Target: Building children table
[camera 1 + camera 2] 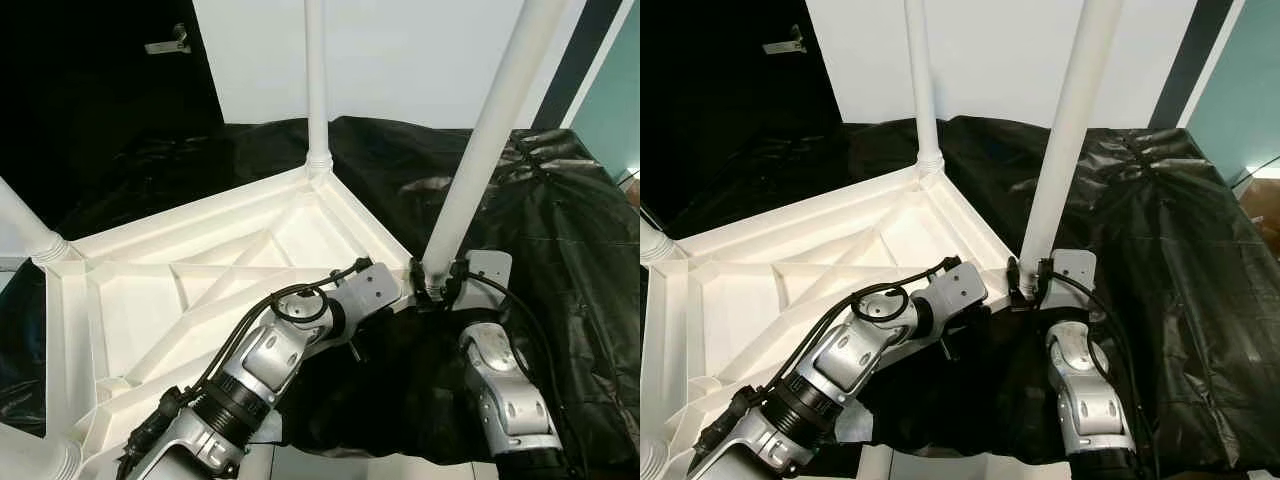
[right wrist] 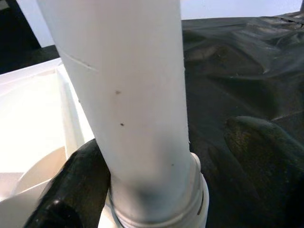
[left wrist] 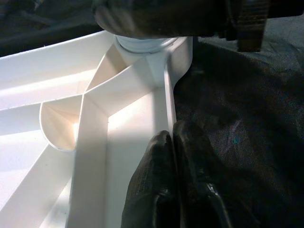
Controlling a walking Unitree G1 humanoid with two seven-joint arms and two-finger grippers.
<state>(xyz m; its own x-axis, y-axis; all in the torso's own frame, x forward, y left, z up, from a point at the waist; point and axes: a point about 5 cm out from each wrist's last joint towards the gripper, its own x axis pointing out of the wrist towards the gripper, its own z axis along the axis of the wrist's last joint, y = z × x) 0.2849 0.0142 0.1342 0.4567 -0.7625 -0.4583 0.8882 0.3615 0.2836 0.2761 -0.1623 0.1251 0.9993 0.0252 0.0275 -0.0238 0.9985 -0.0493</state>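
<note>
Straddling the foot of a white round plastic table leg, the right pincer has one black finger against the tube and the other finger standing a little off it. That leg rises from the near corner socket of an upturned white ribbed plastic tabletop. The left pincer is pinched tight on the tabletop's thin rim beside that corner. The tabletop lies on a crumpled black plastic sheet, with further legs upright at its other corners.
</note>
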